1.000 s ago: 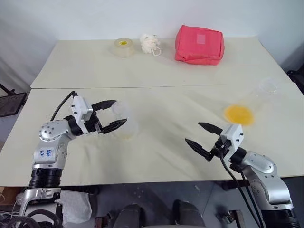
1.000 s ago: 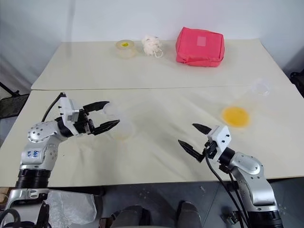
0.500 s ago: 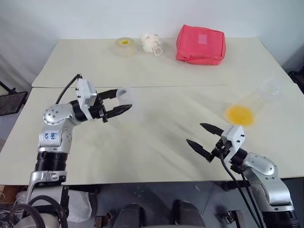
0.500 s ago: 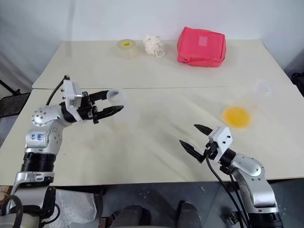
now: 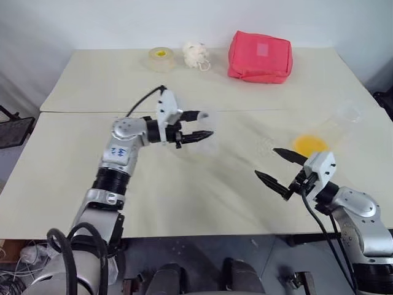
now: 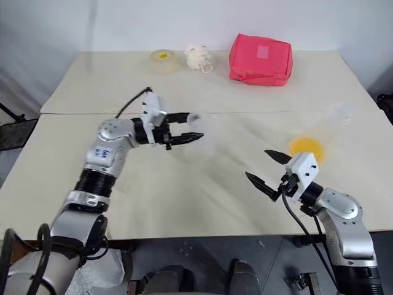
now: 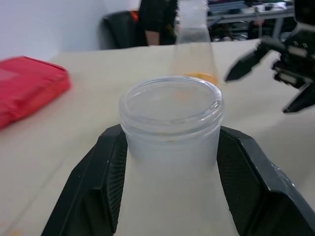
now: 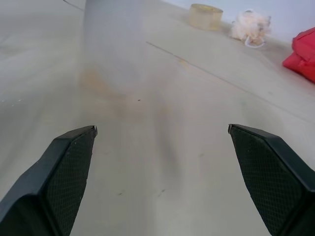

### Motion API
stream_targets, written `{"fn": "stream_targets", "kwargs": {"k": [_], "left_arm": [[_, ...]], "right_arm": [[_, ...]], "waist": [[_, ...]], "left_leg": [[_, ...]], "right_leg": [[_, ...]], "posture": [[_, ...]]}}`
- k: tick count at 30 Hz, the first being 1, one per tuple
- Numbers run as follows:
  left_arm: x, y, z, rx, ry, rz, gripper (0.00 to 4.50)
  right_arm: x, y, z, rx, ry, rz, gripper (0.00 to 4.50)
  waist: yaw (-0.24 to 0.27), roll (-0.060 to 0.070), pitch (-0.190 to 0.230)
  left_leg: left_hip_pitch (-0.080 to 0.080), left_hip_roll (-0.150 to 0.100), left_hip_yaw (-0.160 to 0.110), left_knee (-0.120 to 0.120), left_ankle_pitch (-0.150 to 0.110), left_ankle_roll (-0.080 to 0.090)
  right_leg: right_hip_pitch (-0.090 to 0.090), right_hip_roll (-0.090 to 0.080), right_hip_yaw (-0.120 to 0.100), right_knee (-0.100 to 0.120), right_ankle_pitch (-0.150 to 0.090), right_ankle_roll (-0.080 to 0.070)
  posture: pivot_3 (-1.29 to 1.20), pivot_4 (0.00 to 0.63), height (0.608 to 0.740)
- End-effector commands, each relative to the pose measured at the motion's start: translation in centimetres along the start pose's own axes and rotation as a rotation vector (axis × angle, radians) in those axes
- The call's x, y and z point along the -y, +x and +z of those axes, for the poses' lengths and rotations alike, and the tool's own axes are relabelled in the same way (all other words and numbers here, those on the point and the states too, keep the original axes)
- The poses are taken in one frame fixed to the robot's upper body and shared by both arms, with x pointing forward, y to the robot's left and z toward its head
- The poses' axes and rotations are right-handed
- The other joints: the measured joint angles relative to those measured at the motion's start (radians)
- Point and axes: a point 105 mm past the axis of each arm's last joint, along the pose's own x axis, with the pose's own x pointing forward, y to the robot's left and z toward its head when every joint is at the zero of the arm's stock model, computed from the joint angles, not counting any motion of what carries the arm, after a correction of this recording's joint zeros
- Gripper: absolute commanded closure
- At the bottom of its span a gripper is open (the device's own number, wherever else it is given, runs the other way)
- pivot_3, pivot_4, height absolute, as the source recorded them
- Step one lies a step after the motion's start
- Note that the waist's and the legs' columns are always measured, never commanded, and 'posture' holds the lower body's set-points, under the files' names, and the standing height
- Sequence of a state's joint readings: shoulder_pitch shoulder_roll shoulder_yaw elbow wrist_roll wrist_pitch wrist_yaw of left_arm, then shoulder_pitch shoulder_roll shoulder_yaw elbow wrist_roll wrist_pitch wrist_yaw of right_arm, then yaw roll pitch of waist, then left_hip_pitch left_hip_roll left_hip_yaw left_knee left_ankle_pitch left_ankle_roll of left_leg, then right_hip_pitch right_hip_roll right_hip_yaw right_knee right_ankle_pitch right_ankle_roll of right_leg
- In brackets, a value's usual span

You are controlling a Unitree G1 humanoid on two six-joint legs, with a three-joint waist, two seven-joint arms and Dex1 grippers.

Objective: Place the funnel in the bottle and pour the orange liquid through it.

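Observation:
My left gripper [image 5: 204, 123] is shut on the body of the bottle [image 7: 170, 118], a clear wide-mouthed jar held upright above the middle of the table [image 5: 184, 184]. Its round mouth faces up between the black fingers [image 7: 106, 162]. A clear flask [image 5: 334, 126] stands at the right with the orange liquid [image 5: 309, 145] in its base. My right gripper [image 5: 266, 161] hovers open just in front of that flask, nothing between its jaws. I cannot make out the funnel.
A red pouch [image 5: 259, 56], a tape roll [image 5: 159, 59] and a white bundle [image 5: 195, 55] lie along the far edge. A seam [image 5: 92, 112] runs across between the two tabletops. A person in dark clothes [image 7: 157, 22] is past the right end of the table.
The left gripper closed on the bottle's body, lifted it off the table at the left and carried it right toward the middle. The right gripper drifted slightly right, still open.

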State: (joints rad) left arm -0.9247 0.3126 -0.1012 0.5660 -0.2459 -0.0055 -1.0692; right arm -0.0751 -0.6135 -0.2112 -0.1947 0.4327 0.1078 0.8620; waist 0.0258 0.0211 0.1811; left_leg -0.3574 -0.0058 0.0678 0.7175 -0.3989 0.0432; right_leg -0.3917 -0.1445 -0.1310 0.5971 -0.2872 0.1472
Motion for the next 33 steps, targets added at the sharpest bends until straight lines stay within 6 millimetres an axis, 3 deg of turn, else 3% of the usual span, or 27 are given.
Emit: {"fn": "stream_targets", "kwargs": {"k": [1,12,19,33], "left_arm": [[0.3,0.8,1.0,0.035,0.061,-0.035,2.15],[1.8,1.9,0.0,0.032,0.045,-0.103,2.15],[2.0,1.6,-0.4,0.013,0.023,-0.105,0.01],[1.0,-0.7,1.0,-0.023,0.003,-0.105,0.01]], "right_arm": [[-0.3,-1.2,1.8,0.048,-0.018,0.040,0.00],[-0.7,-1.6,3.4,0.086,-0.002,0.101,0.00],[-0.7,-1.4,3.5,0.094,-0.009,0.093,0.00],[-0.4,-1.6,3.6,0.081,-0.018,0.093,0.00]], "waist": [[-0.001,-0.002,0.001],[0.001,-0.002,0.001],[0.001,-0.002,0.001],[-0.001,-0.002,0.001]], "left_leg": [[-0.001,0.000,0.000,0.000,0.000,0.000],[-0.002,0.000,0.000,0.002,0.000,0.000],[-0.002,0.000,-0.001,0.002,0.000,0.000],[-0.002,0.000,-0.002,0.002,0.000,0.000]], "right_leg": [[0.000,0.000,-0.001,0.000,0.000,0.000],[0.000,0.000,-0.001,0.000,0.000,0.000],[0.000,0.000,-0.001,0.000,0.000,0.000],[0.000,0.000,-0.001,0.000,0.000,0.000]], "posture": [[0.00,0.150,0.740],[0.00,0.150,0.740],[0.00,0.150,0.740],[0.00,0.150,0.740]]}}
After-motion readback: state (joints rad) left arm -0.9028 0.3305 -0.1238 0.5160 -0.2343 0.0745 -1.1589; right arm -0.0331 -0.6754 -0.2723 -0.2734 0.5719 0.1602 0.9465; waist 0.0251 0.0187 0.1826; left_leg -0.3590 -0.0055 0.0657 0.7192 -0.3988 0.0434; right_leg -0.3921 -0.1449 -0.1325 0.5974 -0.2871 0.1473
